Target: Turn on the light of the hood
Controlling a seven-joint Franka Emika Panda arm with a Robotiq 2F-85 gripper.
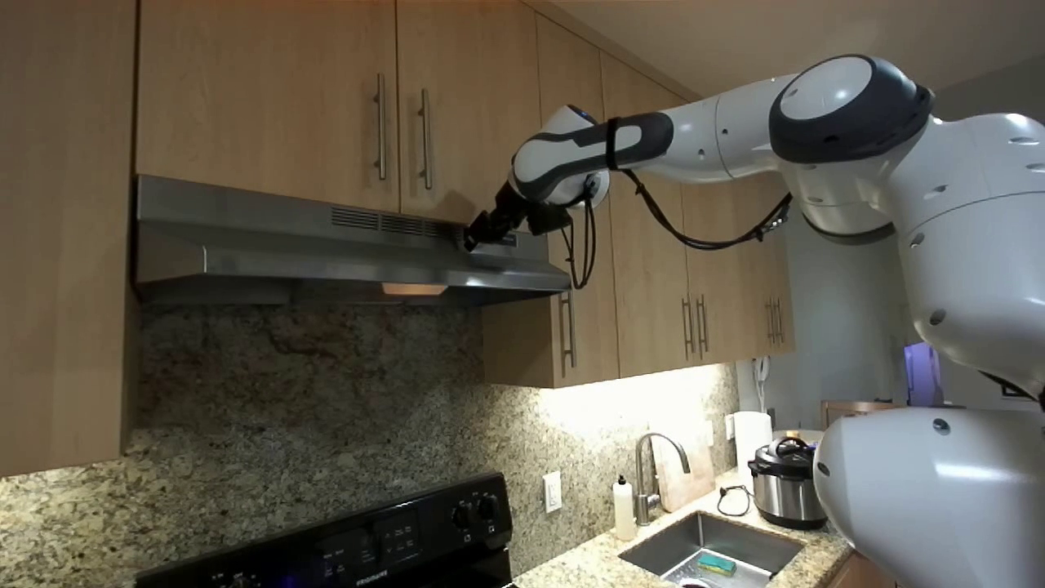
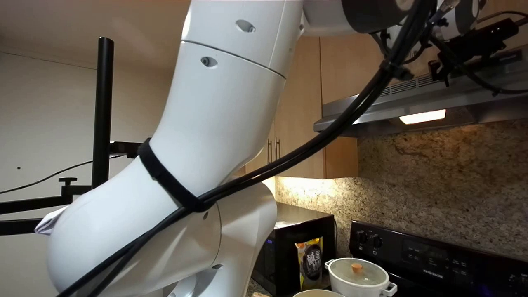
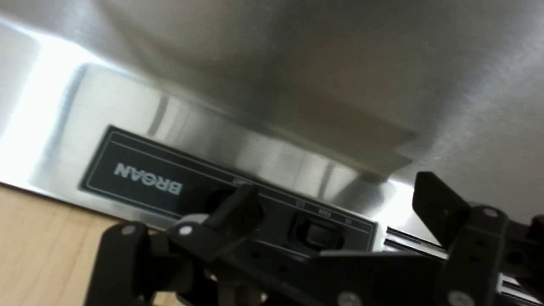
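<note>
fingers [image 3: 440, 208] stand spread by the control panel [image 3: 276, 214] on the broan range hood [image 1: 335, 249], contact unclear; its lamp [image 2: 423, 117] glows.

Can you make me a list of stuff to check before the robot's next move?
1. Jaws apart: ok, wide in the wrist view.
2. Control panel in sight: ok, though partly covered.
3. Finger touching the panel: cannot tell from this angle.
4. Hanging cable clear of the hood: cannot tell, it crosses in front.
5. Lamp off, so pressing makes sense: not ok, it looks lit.
</note>
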